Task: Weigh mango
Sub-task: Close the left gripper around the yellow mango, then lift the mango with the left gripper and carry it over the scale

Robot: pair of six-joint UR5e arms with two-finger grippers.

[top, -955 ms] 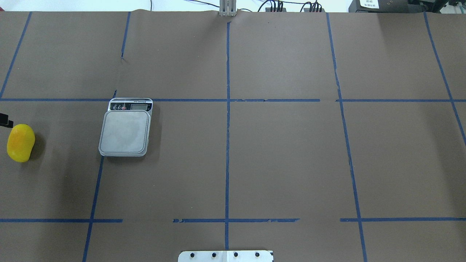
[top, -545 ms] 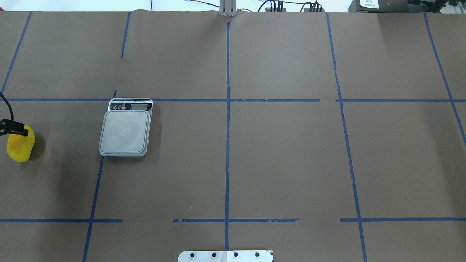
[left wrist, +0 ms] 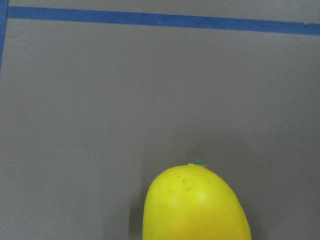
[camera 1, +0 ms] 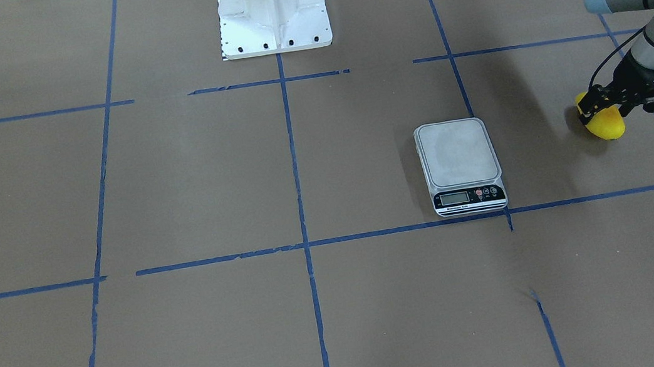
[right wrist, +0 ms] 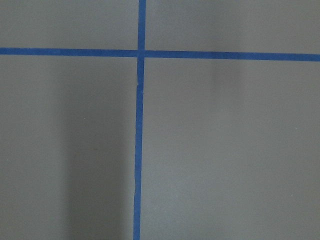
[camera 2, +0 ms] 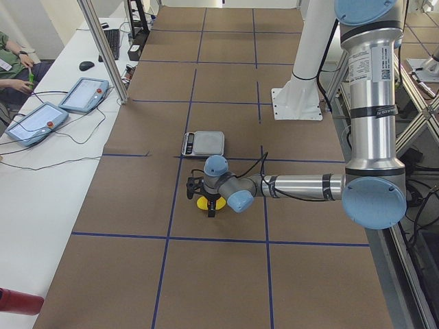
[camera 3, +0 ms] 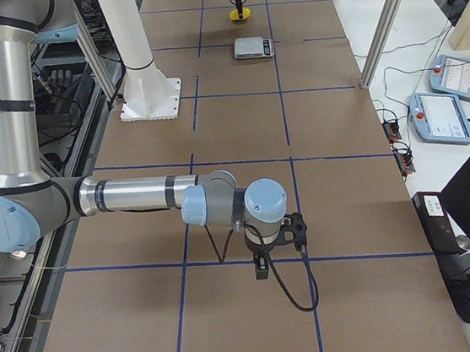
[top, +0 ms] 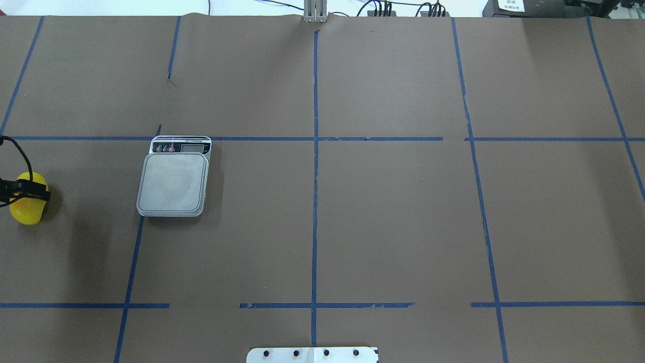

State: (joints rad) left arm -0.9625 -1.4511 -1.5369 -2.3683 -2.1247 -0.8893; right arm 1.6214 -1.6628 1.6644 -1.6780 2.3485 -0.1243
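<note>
The mango point(top: 24, 213) is bright yellow and lies on the brown table at the far left edge of the overhead view; it also shows in the front view point(camera 1: 607, 125) and, close up, at the bottom of the left wrist view point(left wrist: 195, 210). My left gripper point(camera 1: 600, 107) hangs low right over it, open, with its black fingers on either side of the mango. The grey scale point(top: 173, 182) stands apart, to the mango's right, with its platform bare. My right gripper point(camera 3: 266, 259) is far off near the table; I cannot tell whether it is open.
Blue tape lines grid the brown paper. The white arm mount point(camera 1: 274, 20) stands at the robot's side of the table. An aluminium post point(camera 2: 103, 51) and tablets point(camera 2: 82, 94) stand along the operators' side. The right wrist view shows only paper and tape.
My left gripper has come further in over the mango, from its far end to across its middle. The mango and the scale have not moved.
</note>
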